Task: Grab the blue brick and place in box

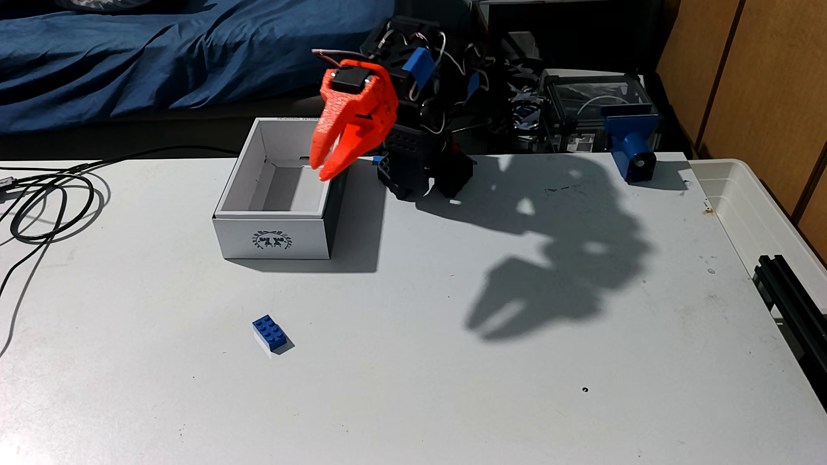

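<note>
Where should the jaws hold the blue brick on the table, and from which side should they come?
Grip the blue brick across its two long side walls, coming from straight above. It lies flat, studs up, turned diagonally in the fixed view, so the gripper probably must rotate to match.

Brick point(271, 332) lies on table point(447, 380) before box point(273, 232).

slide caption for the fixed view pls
Closed orange end effector hangs above the box; blue brick lies on the table.

Blk cable point(40, 201) coiled left on table point(447, 380); blue mount point(633, 143), tub point(760, 210) right.
</note>
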Robot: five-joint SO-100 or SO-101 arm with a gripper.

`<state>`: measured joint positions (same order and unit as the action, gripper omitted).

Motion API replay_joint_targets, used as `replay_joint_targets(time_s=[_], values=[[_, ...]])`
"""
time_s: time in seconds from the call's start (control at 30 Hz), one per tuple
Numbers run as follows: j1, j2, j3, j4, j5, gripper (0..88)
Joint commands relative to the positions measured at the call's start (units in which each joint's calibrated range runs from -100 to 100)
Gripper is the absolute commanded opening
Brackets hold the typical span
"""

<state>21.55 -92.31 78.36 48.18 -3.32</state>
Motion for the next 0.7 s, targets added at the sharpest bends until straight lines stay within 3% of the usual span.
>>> replay_joint_targets(time_s=[0.0, 0.4, 0.67], values=[[2.3, 7.8, -9.5, 3.2, 0.0, 7.1], [9.6, 39.8, -36.9, 12.4, -0.4, 7.0], [10.7, 58.3, -50.0, 20.4, -3.6, 7.0]])
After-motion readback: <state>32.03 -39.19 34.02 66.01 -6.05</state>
